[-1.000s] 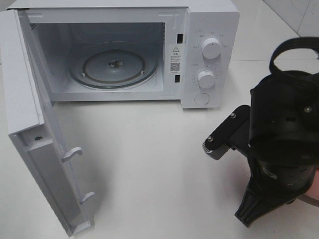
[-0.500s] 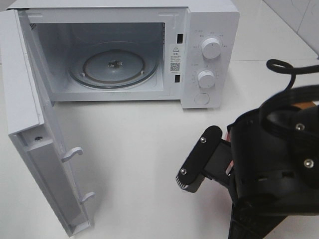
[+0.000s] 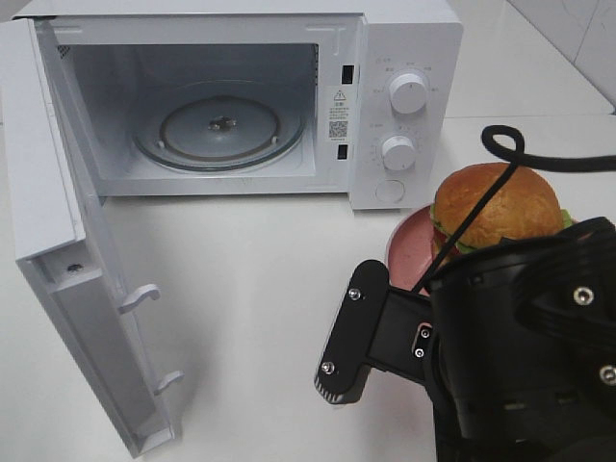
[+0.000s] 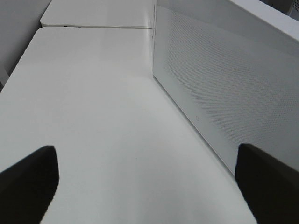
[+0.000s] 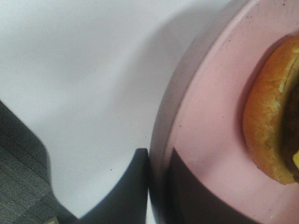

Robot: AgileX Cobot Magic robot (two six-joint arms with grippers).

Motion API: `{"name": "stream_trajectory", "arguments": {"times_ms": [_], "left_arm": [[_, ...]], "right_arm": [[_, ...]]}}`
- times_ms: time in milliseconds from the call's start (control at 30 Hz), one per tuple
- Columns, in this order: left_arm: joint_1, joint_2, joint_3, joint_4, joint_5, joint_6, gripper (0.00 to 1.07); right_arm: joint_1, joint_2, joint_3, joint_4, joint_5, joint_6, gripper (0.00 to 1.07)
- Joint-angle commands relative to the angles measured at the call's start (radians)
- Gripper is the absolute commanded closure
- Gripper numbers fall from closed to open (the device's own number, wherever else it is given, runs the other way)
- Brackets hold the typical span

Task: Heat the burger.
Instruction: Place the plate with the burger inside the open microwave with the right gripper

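Plain white table (image 5: 70, 60) all round my right gripper (image 5: 156, 163), clamped on the plate (image 5: 210, 107) rim; burger (image 5: 268, 121) just past it, mostly cut off.

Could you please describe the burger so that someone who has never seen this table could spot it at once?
Start at the white microwave with its door open. Just in front and right of its knobs sits a round pink plate, with the burger on it. Its glossy golden-brown bun and green lettuce make it the only food there.
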Motion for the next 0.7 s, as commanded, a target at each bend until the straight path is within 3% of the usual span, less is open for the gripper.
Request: {"name": "stream_trajectory", "arguments": {"times_ms": [33,500,700], "left_arm": [[-0.002,-0.019,0.004,-0.002,-0.01,-0.007,0.09],[-0.002,-0.019,0.004,-0.002,-0.01,-0.007,0.09],[-0.002,-0.019,0.004,-0.002,-0.01,-0.007,0.09]], "right_arm": [[0.004,-0.014,0.0,-0.075,-0.003,-0.044,1.07],[0.004,-0.014,0.0,-0.128,-0.092,-0.17,1.07],[0.003,-0.014,0.0,-0.128,-0.15,-0.344,1.07]]}}
